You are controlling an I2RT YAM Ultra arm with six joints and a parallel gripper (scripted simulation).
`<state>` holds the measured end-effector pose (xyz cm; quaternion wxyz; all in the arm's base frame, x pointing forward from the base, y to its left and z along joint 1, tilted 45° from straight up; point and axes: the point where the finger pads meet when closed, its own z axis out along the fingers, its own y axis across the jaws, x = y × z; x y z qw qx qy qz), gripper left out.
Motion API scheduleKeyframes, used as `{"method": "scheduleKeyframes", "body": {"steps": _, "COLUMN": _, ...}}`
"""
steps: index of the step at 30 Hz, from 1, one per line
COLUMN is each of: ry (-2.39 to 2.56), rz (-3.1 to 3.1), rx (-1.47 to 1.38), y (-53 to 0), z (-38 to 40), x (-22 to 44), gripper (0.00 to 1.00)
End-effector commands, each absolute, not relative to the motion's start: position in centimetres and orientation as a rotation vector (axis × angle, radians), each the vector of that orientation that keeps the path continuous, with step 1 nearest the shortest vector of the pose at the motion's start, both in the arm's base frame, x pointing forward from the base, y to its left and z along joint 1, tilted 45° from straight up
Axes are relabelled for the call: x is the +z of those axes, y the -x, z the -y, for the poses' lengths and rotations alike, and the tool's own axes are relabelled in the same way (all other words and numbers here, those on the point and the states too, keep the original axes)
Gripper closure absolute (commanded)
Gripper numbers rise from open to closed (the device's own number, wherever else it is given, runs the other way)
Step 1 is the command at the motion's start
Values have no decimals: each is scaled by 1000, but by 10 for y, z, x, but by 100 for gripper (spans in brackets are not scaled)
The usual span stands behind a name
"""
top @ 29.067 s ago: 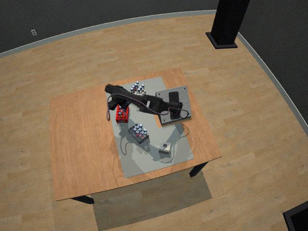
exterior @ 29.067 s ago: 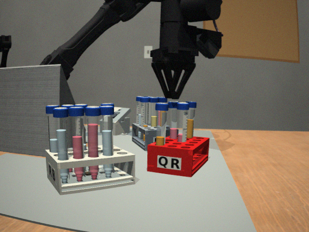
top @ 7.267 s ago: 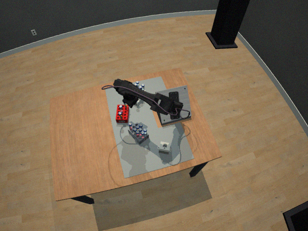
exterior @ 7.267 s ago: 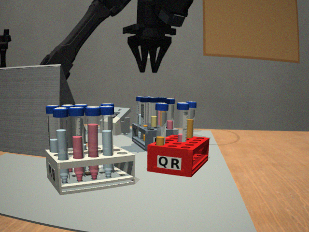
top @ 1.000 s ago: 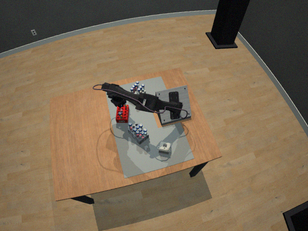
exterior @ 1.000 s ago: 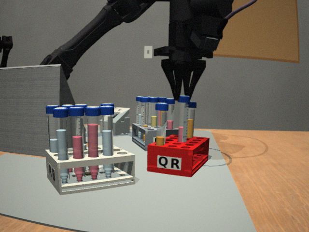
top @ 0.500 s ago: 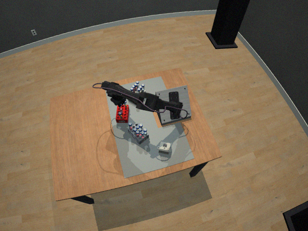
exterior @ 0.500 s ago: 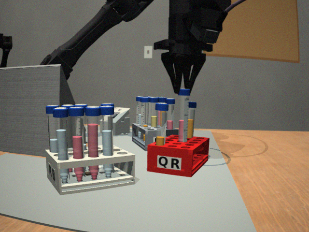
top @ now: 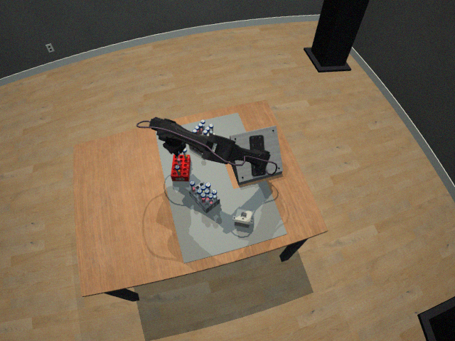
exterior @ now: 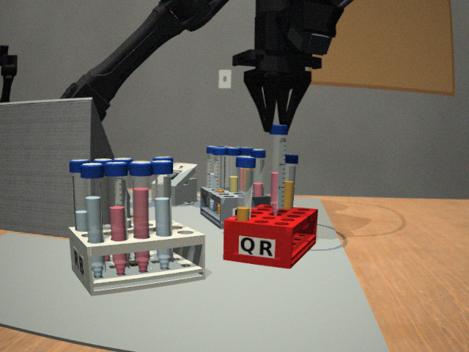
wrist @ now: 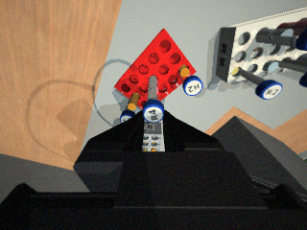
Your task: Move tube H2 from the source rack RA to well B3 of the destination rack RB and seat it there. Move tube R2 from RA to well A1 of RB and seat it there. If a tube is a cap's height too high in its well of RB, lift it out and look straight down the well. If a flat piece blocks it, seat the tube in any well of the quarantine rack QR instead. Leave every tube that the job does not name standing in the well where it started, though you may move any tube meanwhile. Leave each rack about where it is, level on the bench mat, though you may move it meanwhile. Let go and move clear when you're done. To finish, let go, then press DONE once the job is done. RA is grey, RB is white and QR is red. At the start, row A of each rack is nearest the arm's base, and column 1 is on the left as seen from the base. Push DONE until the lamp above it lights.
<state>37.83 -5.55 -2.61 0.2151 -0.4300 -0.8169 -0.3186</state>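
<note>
In the wrist view, our gripper (top: 177, 150) (exterior: 277, 127) (wrist: 153, 114) grips the tube marked R4 (exterior: 278, 166) (wrist: 153, 110), raised upright at the red rack (top: 180, 178) (exterior: 231, 242) (wrist: 153, 70). From its cap, we see tube H2 (top: 185, 150) (exterior: 245, 163) (wrist: 193, 86) at two o'clock in the red rack, and tube R2 (wrist: 269, 89) near three, in the white rack (exterior: 189, 241) (wrist: 225, 53).

Compared with the view several seconds ago, when the open gripper (top: 178, 150) (exterior: 278, 128) (wrist: 153, 114) hangs high and off to one side of the red quarantine rack QR (top: 180, 177) (exterior: 231, 242) (wrist: 154, 69), it is now above QR and closed on tube R4 (exterior: 279, 170) (wrist: 153, 111). R4, which stands down in QR then, is now drawn up, higher than half a second ago, its tip near QR's top plate. The grey rack RA's (top: 209, 209) (exterior: 227, 204) (wrist: 153, 127) corner nearest QR, vacant in the oldest view, now holds a blue-capped tube (top: 192, 183) (exterior: 259, 153).
</note>
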Motion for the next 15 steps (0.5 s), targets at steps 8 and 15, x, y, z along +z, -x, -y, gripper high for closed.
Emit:
{"method": "scheduleKeyframes", "body": {"steps": 8, "ry": 1213, "rz": 2264, "rx": -876, "y": -378, "z": 76, "x": -19, "gripper": 100}}
{"method": "scheduleKeyframes", "body": {"steps": 15, "ry": 1214, "rz": 2285, "rx": -881, "y": -380, "z": 80, "x": -8, "gripper": 100}}
